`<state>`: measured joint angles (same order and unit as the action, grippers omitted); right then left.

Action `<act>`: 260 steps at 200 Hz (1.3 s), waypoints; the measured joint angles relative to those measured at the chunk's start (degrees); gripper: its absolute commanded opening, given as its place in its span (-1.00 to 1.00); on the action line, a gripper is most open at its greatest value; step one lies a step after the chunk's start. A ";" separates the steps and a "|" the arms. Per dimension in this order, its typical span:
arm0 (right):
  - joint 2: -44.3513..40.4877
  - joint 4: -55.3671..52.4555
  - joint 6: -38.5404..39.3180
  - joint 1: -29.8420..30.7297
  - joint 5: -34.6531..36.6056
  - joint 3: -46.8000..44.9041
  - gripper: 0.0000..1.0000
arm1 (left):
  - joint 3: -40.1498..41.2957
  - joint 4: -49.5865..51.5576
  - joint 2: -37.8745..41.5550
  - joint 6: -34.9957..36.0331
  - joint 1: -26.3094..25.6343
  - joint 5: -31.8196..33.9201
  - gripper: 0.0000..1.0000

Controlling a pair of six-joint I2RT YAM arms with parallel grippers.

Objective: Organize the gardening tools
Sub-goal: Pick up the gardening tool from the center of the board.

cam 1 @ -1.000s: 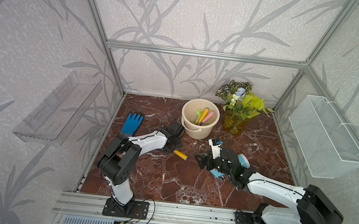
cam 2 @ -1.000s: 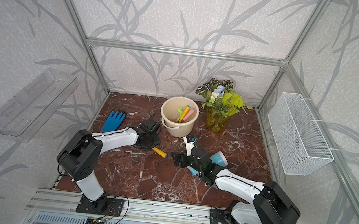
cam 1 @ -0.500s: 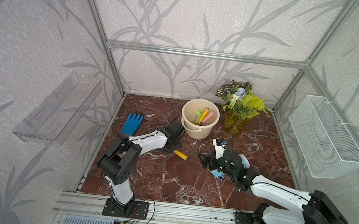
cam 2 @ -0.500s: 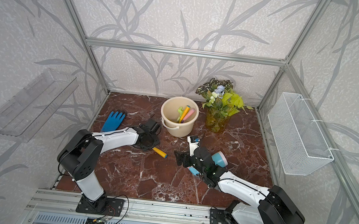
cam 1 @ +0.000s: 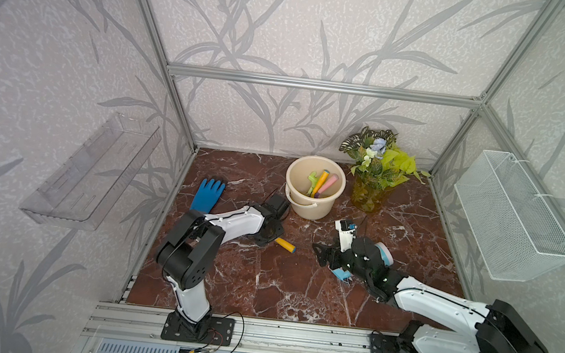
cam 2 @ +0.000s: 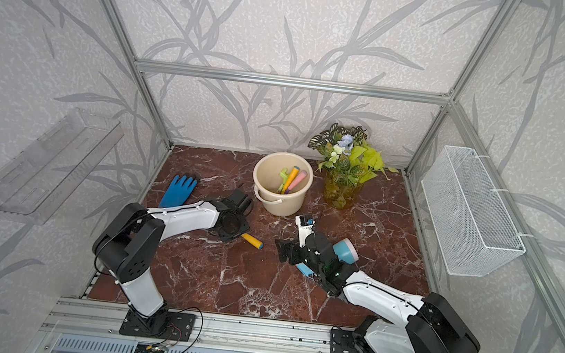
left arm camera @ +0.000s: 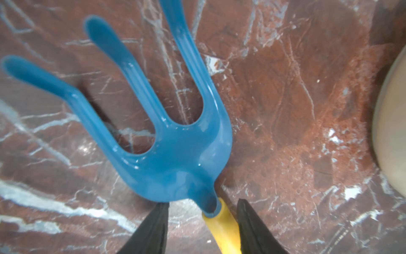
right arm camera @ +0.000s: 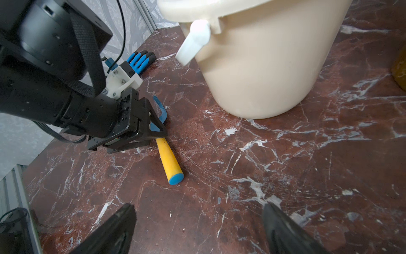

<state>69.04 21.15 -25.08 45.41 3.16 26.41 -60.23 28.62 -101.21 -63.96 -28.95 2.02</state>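
The blue fork with a yellow handle lies flat on the marble floor, left of centre. My left gripper straddles the handle where it meets the blue head. One finger touches the handle and a gap shows at the other, so it is open. My right gripper hovers open and empty over bare floor, facing the fork. The light-blue spray bottle lies on its side, partly hidden under my right arm. Green, yellow and pink tool handles stand in the bucket.
The cream bucket stands at the back centre, with a potted plant to its right. A blue glove lies at the back left. A wire basket hangs on the right wall and a clear shelf on the left wall.
My left gripper's jaws have narrowed around the fork's handle. My right arm has drifted slightly to the right, still open. The fork has not moved.
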 measured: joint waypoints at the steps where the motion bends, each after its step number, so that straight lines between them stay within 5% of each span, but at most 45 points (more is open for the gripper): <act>1: 0.00 -0.02 0.00 0.00 0.02 -0.02 0.89 | -0.09 0.07 -0.04 0.04 0.00 0.02 -0.01; 38: -0.94 0.02 -0.20 -0.33 0.92 -0.98 0.89 | -1.36 1.03 -1.14 0.15 -0.02 0.24 -0.02; 63: -0.94 0.04 -0.35 -0.66 1.22 -1.31 0.89 | -1.68 1.33 -1.70 0.68 -0.02 0.13 -0.36; 106: -1.51 0.37 -0.42 -1.29 1.97 -2.19 0.90 | -2.10 1.33 -2.19 1.18 0.00 0.02 -0.47; 167: -2.34 0.39 -0.74 -2.36 2.40 -2.49 0.90 | -0.74 1.51 -0.68 3.52 -0.02 2.16 -1.00; 260: -4.98 -2.29 -0.17 -2.51 2.89 -2.03 0.91 | -2.43 8.85 9.68 9.07 0.00 12.50 -1.00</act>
<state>64.05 18.85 -25.26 42.89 6.04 24.38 -62.65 37.47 -91.53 -54.89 -28.95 14.52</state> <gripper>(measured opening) 0.951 0.178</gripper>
